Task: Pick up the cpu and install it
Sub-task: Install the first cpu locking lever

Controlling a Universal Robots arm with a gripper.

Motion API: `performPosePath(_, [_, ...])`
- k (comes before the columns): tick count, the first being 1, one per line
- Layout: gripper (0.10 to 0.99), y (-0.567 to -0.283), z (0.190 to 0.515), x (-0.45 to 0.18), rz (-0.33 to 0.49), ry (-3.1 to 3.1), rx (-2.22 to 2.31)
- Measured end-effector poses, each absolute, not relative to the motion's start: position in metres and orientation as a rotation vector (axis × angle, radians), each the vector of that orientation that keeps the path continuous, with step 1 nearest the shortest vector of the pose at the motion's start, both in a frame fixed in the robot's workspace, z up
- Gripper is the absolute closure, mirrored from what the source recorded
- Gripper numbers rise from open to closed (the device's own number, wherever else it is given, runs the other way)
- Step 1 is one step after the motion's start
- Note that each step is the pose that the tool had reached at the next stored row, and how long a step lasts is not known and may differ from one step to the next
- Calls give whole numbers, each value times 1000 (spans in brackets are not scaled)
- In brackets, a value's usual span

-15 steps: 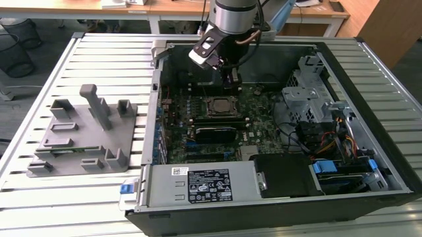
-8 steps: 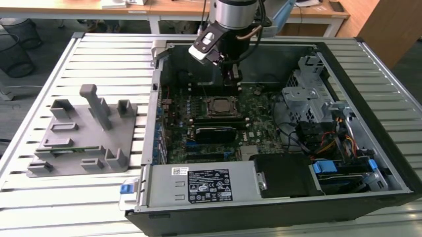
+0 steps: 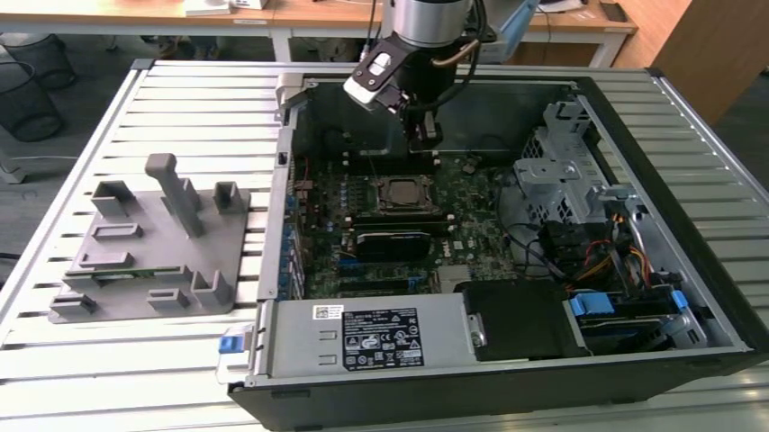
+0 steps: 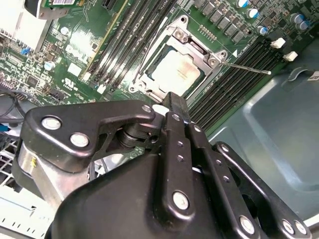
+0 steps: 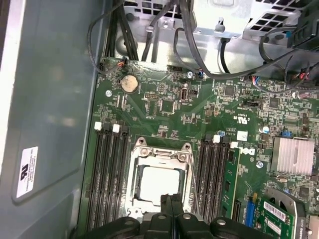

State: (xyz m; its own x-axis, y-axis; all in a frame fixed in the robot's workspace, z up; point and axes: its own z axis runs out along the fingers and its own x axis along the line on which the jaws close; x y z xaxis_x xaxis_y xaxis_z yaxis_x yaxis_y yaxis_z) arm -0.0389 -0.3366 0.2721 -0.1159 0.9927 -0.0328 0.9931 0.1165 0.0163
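Bench (image 3: 72, 378) with slatted metal top is carrying an open computer case (image 3: 673, 297) and, on the exterior view's left, a grey plastic fixture (image 3: 157, 243) with upright blocks. Case is lying on its side, with the green motherboard (image 3: 474, 202) facing up and a power supply (image 3: 373, 337) sitting at the near edge.

Arm is reaching down into the case from the far side, with the tool (image 3: 420, 135) hanging over the far part of the board, just beyond the socket (image 3: 402, 193) as the exterior view shows it.

Cpu (image 5: 158, 181) is sitting inside the socket frame, silver top showing in both wrist views (image 4: 175, 72), flat and square to the frame. Memory slots are running along both sides of it. A thin metal lever (image 4: 246, 67) is sticking out from one corner of the frame.

Tool fingers (image 5: 172, 214) are pressed together and gripping nothing; tips are pointing toward the socket edge nearest the tool, apart from the chip, not touching it.

Judgement: chip is appearing already placed in the socket; whether the frame is latched over it cannot be told.
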Motion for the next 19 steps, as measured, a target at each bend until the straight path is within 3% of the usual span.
performPosePath(19, [980,-337,272,-39,-6,2632,1648])
